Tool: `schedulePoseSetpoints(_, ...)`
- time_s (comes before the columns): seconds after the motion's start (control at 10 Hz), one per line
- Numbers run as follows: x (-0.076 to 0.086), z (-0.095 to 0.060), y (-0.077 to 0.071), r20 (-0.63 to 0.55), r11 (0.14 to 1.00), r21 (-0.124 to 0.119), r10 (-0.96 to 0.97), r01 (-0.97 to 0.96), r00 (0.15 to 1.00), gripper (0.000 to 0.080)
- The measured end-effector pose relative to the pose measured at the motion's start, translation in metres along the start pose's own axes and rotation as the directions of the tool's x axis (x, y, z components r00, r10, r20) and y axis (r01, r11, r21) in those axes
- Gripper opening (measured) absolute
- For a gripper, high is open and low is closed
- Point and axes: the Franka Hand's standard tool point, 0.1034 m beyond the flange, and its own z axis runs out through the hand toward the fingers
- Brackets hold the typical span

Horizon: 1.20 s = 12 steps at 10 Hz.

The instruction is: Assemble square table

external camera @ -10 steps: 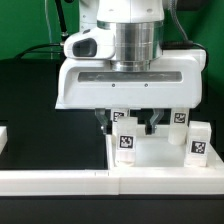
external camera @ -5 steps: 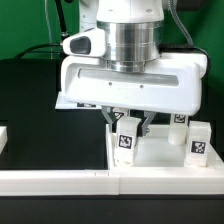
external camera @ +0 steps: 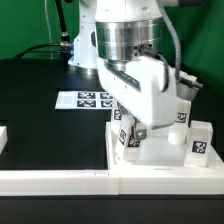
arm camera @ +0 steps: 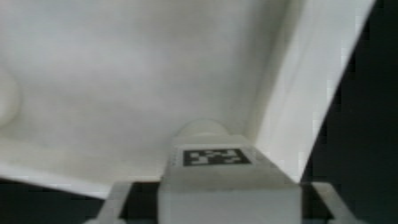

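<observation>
The white square tabletop (external camera: 160, 156) lies at the exterior view's lower right, and its raised rim (arm camera: 299, 80) shows in the wrist view. My gripper (external camera: 133, 128) is turned at a slant over the tabletop's near-left corner. It is shut on a short white tagged leg (external camera: 127, 139). In the wrist view that leg (arm camera: 217, 160) stands between the fingers of the gripper (arm camera: 222, 208), above the tray floor (arm camera: 107, 90). Two more tagged legs (external camera: 200, 144) (external camera: 181, 112) stand on the exterior view's right; the arm partly hides the farther one.
The marker board (external camera: 82, 99) lies on the black table behind the gripper. A long white rail (external camera: 60, 181) runs along the front edge. A small white piece (external camera: 3, 138) shows at the exterior view's left edge.
The gripper closed on the leg, then turned from square-on to a slanted pose. The marker board, hidden before, now shows.
</observation>
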Motion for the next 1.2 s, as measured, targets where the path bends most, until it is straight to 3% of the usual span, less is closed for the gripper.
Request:
schedulePoseSetpoints(0.1,0.001,0.002,0.000,0.005,0.997,0.012,0.074,-0.074,0.997,0.0289)
schedulePoseSetpoints(0.2,-0.003,0.003,0.002,-0.016,1.000,0.002,0.017,-0.017,1.000,0.0360)
schedulePoseSetpoints(0.3,-0.012,0.006,0.006,-0.072,0.992,-0.032,-0.124,0.122,0.990,0.0360)
schedulePoseSetpoints(0.4,-0.021,0.011,0.008,-0.084,0.982,-0.035,-0.189,0.187,0.978,0.0579)
schedulePoseSetpoints(0.7,-0.024,0.012,0.009,-0.079,0.779,-0.078,-0.627,0.623,0.775,0.0634)
schedulePoseSetpoints(1.0,-0.022,0.013,0.010,-0.064,0.660,-0.091,-0.751,0.746,0.657,0.0648)
schedulePoseSetpoints(1.2,-0.012,0.009,0.010,-0.046,0.476,-0.106,-0.879,0.873,0.474,0.0648)
